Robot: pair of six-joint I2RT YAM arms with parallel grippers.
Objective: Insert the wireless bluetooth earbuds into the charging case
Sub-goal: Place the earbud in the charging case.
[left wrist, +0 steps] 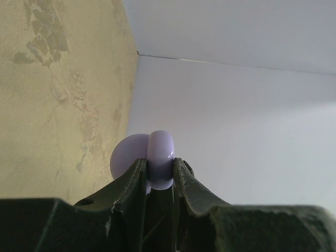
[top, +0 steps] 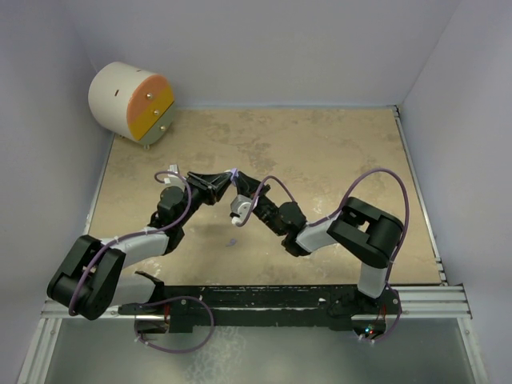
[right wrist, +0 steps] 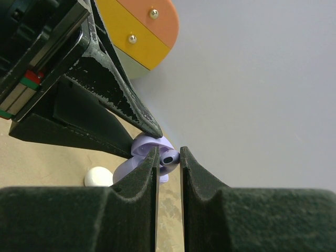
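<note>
A lilac charging case (left wrist: 160,152), lid (left wrist: 126,155) open, is clamped between the fingers of my left gripper (left wrist: 160,161), which holds it up above the table. My right gripper (right wrist: 168,151) is shut on a small lilac earbud (right wrist: 170,157) and holds it right at the open case (right wrist: 143,145), beside the left fingertips (right wrist: 149,126). From above, both grippers meet over the middle of the table, left (top: 228,175) and right (top: 240,179). Another tiny lilac earbud (top: 233,242) lies on the table below them. A white round piece shows below the left fingers in the right wrist view.
A white cylinder with orange and yellow drawers (top: 132,102) stands at the far left corner, also visible from the right wrist (right wrist: 142,31). White walls close in the beige table (top: 336,152) on three sides. A white rounded piece (right wrist: 98,176) lies on the table.
</note>
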